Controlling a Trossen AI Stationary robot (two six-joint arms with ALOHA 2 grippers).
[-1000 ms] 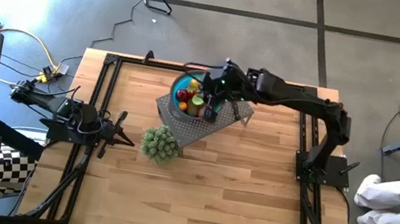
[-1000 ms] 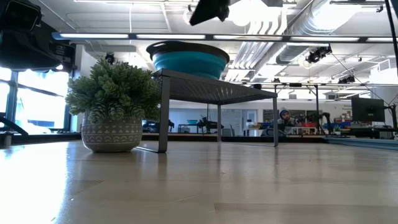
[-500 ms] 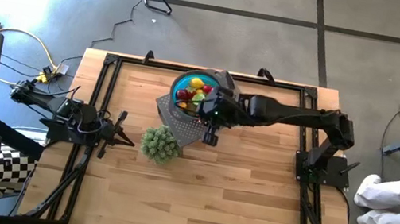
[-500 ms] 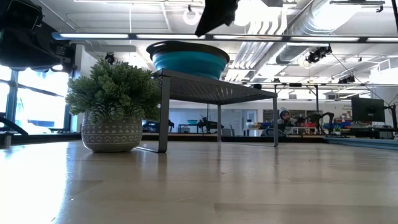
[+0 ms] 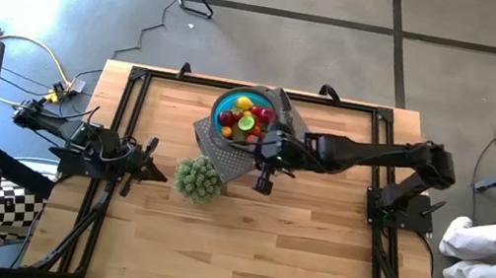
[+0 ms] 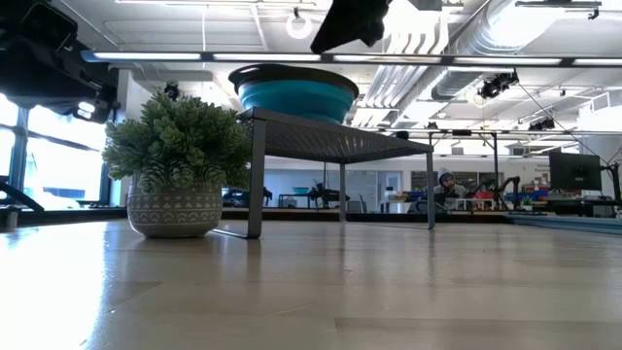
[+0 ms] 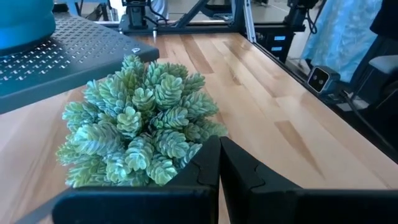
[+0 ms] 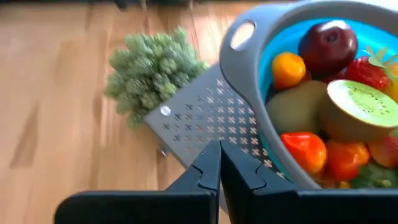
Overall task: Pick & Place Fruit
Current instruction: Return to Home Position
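Note:
The fruit (image 5: 247, 117) lies heaped in a blue bowl (image 5: 222, 107) with a grey rim (image 8: 239, 71): a dark red piece (image 8: 328, 43), an orange one (image 8: 289, 68), a cut green one (image 8: 360, 102) and red ones (image 8: 303, 149). The bowl stands on a grey perforated stand (image 5: 226, 154). My right gripper (image 5: 262, 185) hangs shut above the stand's near part, with nothing between its fingers (image 8: 219, 158). My left gripper (image 5: 151, 160) waits shut at the table's left, pointing at the potted plant (image 7: 140, 124).
A small potted plant (image 5: 198, 177) stands on the table against the stand's near left corner, between the two grippers. In the low view the stand (image 6: 330, 141) is a raised shelf on thin legs with the bowl (image 6: 292, 95) on top. Bare wood (image 5: 241, 248) lies toward the near edge.
My right gripper has left the place above the bowl and swung toward the table's near edge, sinking a little, to above the stand's near part. The fruit in the bowl, covered by the gripper before, now shows in the high view.

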